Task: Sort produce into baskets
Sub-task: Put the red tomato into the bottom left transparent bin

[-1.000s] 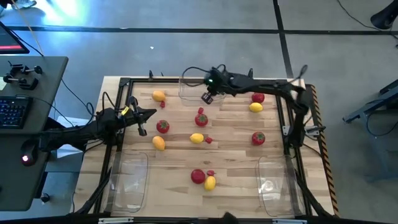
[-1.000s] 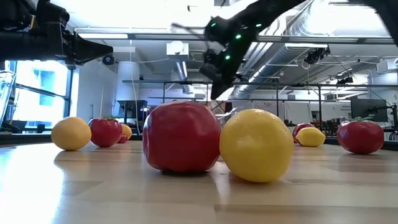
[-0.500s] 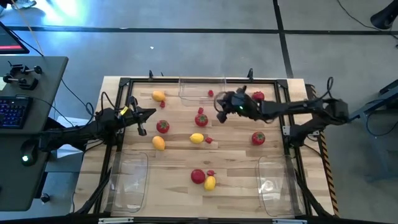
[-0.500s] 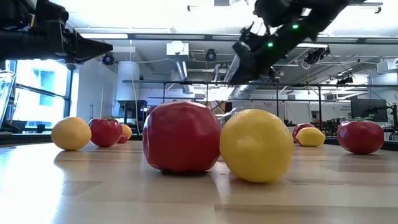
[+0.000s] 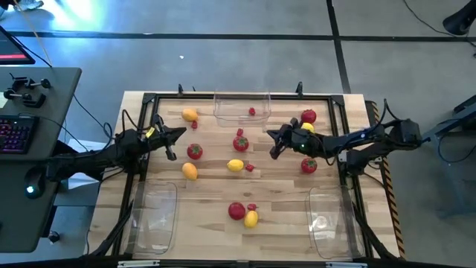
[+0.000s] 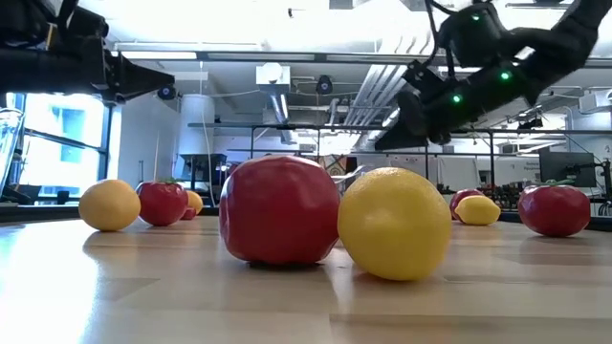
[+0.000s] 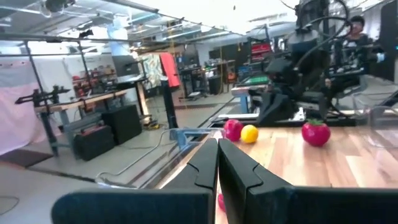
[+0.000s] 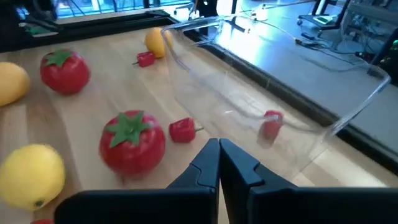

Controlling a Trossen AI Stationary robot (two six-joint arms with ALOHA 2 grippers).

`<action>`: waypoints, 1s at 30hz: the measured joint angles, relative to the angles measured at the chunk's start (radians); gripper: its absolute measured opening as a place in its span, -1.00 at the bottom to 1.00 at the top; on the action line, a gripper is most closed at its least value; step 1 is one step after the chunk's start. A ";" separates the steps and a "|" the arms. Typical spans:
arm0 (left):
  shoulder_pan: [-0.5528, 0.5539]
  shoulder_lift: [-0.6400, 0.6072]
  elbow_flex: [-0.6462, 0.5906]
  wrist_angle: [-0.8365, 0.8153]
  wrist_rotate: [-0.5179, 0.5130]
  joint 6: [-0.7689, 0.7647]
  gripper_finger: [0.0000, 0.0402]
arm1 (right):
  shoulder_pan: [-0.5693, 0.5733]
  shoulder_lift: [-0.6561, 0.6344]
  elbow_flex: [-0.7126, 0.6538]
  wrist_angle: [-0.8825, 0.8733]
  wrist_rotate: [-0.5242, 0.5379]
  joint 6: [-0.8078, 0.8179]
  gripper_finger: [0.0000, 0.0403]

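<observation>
High view: the right end effector (image 5: 272, 147), fingers pinched together and empty, hangs over the bench (image 5: 212, 186) beside a tomato (image 5: 240, 143); one berry (image 5: 252, 112) lies in the far basket (image 5: 242, 107). The left end effector (image 5: 169, 150), also pinched shut, waits at its edge. The toy produce looks light, hard and smooth, likely to roll; grip a tomato across its middle.

Bright overhead lighting, window glare, soft shadows.

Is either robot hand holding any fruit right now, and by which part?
No. The right hand and the left hand are both shut on nothing.
</observation>
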 joint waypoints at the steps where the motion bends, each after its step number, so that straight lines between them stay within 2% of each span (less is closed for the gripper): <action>1: 0.000 0.004 0.000 0.001 -0.002 0.000 -1.00 | 0.002 0.000 -0.007 0.011 -0.001 -0.005 -1.00; 11: 0.000 0.061 0.000 -0.102 -0.002 -0.058 -1.00 | -0.015 0.000 -0.010 0.043 -0.002 -0.087 -1.00; 16: 0.000 0.086 0.000 -0.099 -0.002 -0.114 -1.00 | -0.022 0.000 -0.010 0.038 -0.072 -0.150 -1.00; 19: 0.000 0.095 0.000 -0.099 -0.002 -0.185 -1.00 | -0.023 0.000 -0.010 0.006 -0.096 -0.115 -1.00; 23: 0.011 0.107 0.000 -0.098 -0.099 -0.209 -1.00 | -0.004 0.001 -0.010 0.025 -0.115 -0.068 -1.00; 25: 0.015 0.111 0.000 -0.101 -0.103 -0.210 -1.00 | 0.011 0.001 -0.010 0.025 -0.115 -0.017 -1.00; 27: 0.017 0.111 0.000 -0.101 -0.066 -0.198 -1.00 | 0.038 0.017 -0.010 0.022 -0.101 0.039 -1.00; 30: 0.013 0.111 0.000 -0.104 0.038 -0.135 -1.00 | 0.111 0.063 -0.010 0.053 -0.013 0.101 -1.00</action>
